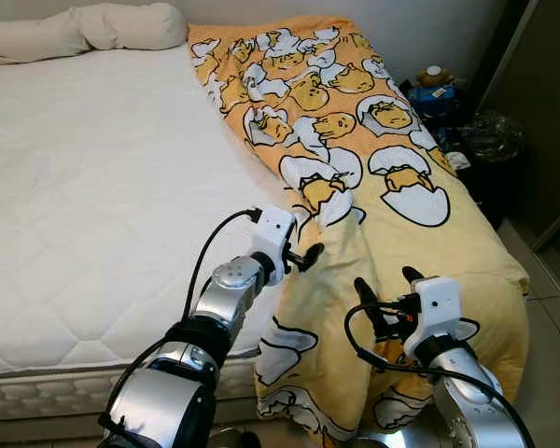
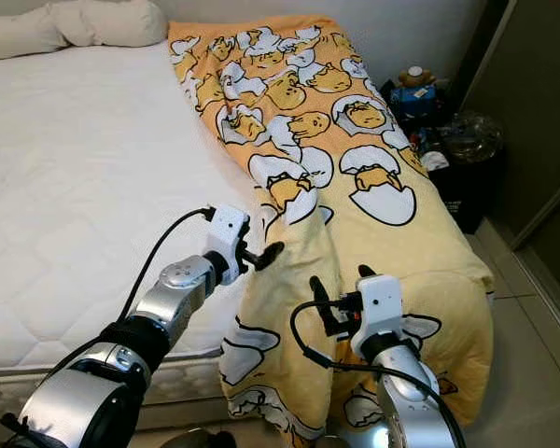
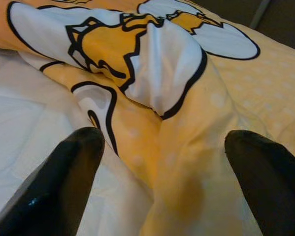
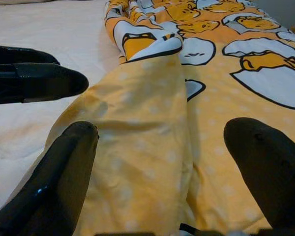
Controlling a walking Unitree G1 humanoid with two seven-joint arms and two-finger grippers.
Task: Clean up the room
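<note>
Nearest the head camera, the right gripper [image 1: 389, 291] hovers over the foot end of the yellow egg-print blanket [image 1: 373, 177], its two black fingers spread wide and holding nothing. The right wrist view shows a raised lengthwise fold of that blanket running between the fingers [image 4: 64, 162], with the left gripper's dark fingertips at the edge of the picture, just beside the fold.

The left gripper [image 1: 307, 256] reaches in from the mattress side, at the blanket's bunched edge. In its wrist view the fingers [image 3: 64, 172] stand wide apart with the ridge of yellow cloth between them; whether they touch the cloth cannot be told.

The blanket lies along the right side of the bed, from the head end down over the foot, where it hangs off the corner. The rest of the white quilted mattress [image 1: 93, 187] is bare, with a white pillow [image 1: 84, 28] at its head.

Beyond the bed's right side, a dark cluster of clutter [image 1: 448, 112] with a blue item sits against the wall, on a tiled floor [image 1: 551, 327].
</note>
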